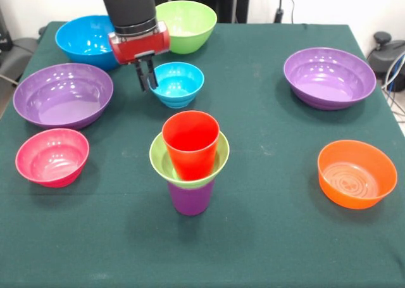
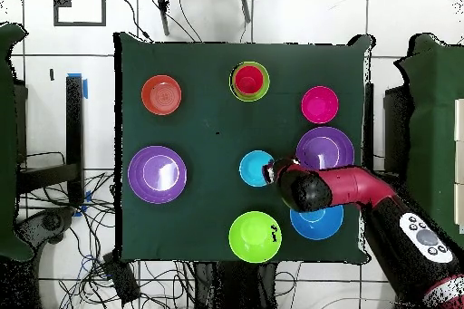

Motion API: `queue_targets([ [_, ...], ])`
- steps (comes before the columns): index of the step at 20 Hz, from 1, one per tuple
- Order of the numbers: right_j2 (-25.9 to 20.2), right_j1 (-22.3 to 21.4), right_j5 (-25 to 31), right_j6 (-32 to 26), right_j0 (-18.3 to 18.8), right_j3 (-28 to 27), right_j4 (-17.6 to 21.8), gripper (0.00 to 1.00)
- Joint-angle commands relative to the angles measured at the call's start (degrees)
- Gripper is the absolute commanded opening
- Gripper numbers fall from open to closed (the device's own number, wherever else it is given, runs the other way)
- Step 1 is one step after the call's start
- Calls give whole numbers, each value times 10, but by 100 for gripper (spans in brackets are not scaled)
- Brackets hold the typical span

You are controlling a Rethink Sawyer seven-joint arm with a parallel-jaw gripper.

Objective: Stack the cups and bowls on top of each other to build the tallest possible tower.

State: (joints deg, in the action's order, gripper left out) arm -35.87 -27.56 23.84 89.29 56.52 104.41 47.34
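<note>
The tower stands at the table's middle front: a purple cup (image 1: pixel 190 198) standing upright, a small lime green bowl (image 1: pixel 159 158) on it, and a red cup (image 1: pixel 190 142) in the bowl. From above it shows at the far side (image 2: pixel 249 80). A small blue bowl (image 1: pixel 179 83) rests on the table behind it. My gripper (image 1: pixel 147 78) points down at that bowl's left rim, its fingers close together on the rim. In the overhead view the gripper (image 2: pixel 268 172) is at the small blue bowl's (image 2: pixel 254 168) right rim.
Around the table: a large blue bowl (image 1: pixel 85 40), a large lime green bowl (image 1: pixel 186 25), a purple bowl on the left (image 1: pixel 62 95), a purple bowl on the right (image 1: pixel 329 78), a pink bowl (image 1: pixel 52 156) and an orange bowl (image 1: pixel 356 173).
</note>
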Motion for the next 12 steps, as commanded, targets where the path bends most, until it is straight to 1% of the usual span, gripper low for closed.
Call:
queue_targets([
  [1,3,6,52,-46,-26,-55,5,0],
  [12,9,9,62,-45,-28,-51,1,0],
])
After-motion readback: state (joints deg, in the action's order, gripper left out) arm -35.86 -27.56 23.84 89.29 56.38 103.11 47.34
